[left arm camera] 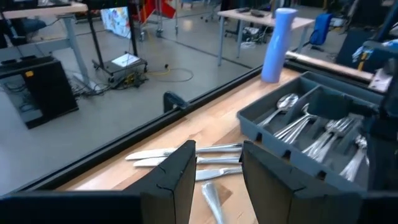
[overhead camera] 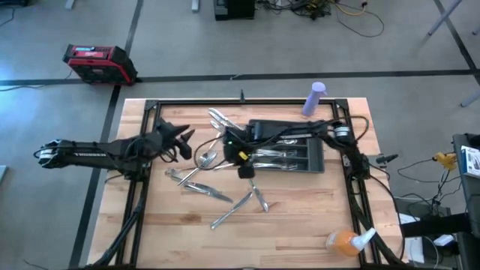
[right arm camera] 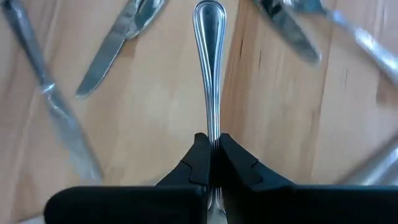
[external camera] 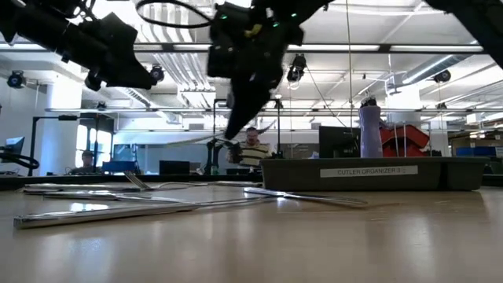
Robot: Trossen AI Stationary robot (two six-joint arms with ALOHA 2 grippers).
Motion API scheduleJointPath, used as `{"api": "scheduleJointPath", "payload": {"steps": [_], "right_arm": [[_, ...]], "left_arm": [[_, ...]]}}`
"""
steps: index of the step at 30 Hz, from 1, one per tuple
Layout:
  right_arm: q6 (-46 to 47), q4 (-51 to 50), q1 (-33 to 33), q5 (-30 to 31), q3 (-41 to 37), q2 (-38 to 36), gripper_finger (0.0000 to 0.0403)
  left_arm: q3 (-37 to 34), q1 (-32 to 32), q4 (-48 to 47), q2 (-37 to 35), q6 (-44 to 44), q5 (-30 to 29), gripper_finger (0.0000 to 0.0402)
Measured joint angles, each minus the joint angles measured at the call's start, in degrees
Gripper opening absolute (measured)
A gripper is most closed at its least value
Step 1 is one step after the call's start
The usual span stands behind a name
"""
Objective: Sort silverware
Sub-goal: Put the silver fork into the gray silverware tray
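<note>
Loose silverware [overhead camera: 201, 184] lies scattered on the wooden table, left of and in front of the dark grey tray [overhead camera: 313, 160], which holds more pieces [left arm camera: 311, 127]. My right gripper [right arm camera: 210, 144] points down just left of the tray, shut on one piece of silverware [external camera: 189, 138] that is lifted off the table. Only the handle shows; the other end is hidden behind the fingers. My left gripper [left arm camera: 217, 177] hovers open above the table's left part, touching nothing. My right gripper pinches the handle [right arm camera: 209, 121] of the piece between its two fingertips, some way back from the handle's rounded free end [right arm camera: 208, 15]. The fingers come from above, pointing down, and lie across the handle. The piece hangs nearly level, clear of the table.
A purple bottle [overhead camera: 314, 98] stands at the far edge behind the tray. An orange spray bottle [overhead camera: 346, 241] lies at the near right corner. Bare wood [overhead camera: 300, 217] shows in front of the tray.
</note>
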Motion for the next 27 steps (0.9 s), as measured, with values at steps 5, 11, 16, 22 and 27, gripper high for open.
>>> {"api": "scheduleJointPath", "payload": {"steps": [5,11,16,22,27], "right_arm": [[5.47,2.45,0.07,4.23,-13.74,-10.57,0.0001],[12.13,3.68,1.67,13.52,-29.12,-22.88,0.0],[14.38,8.96,1.75,13.43,-40.53,-30.31,0.0],[13.74,18.02,1.16,13.25,-49.26,-32.48,0.0],[13.43,25.47,0.84,13.26,-50.4,-30.19,0.0]], "left_arm": [[-4.24,-1.43,10.61,1.63,3.09,0.02,0.0116],[-7.42,-1.42,21.62,4.91,1.19,0.06,0.0116],[-7.47,-1.42,28.27,9.8,3.12,0.29,0.0116],[-7.47,-1.42,34.02,15.51,4.65,0.45,0.0116],[-7.47,-1.42,36.74,18.04,4.7,0.44,0.0116]]}}
